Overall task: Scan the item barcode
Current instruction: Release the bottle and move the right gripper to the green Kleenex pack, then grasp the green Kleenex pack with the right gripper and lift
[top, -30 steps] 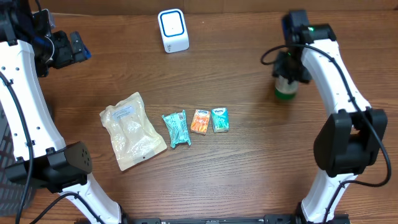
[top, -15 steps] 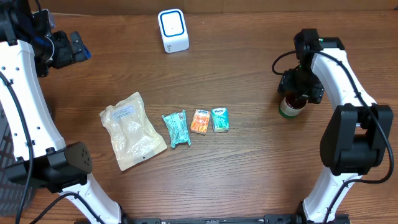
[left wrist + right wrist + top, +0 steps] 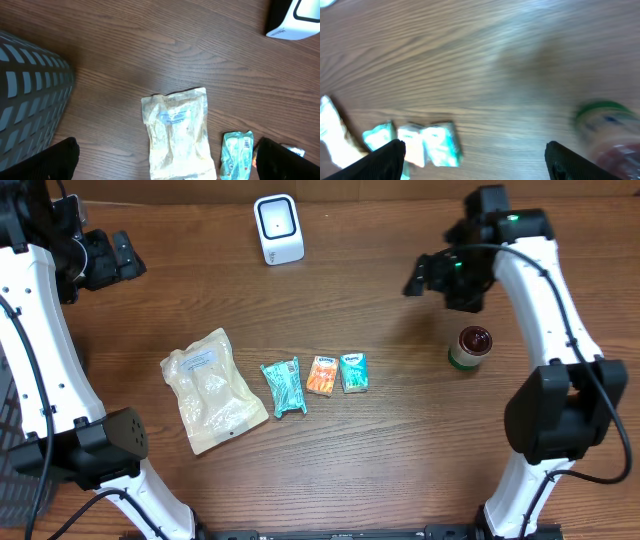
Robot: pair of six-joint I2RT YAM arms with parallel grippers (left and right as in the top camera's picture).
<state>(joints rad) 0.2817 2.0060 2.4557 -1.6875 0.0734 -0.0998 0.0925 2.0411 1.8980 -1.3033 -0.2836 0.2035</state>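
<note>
Right claw now up off the green jar, fingers spread and empty, jar upright near the worktop's right edge, left claw spread wide over far-left corner, white scanner at far edge

You are looking at bare table running between the scanner and the packet row. The jar is standing right of the row, well apart. The pouch is closing the row's left end. The basket is walling off the far left.
</note>
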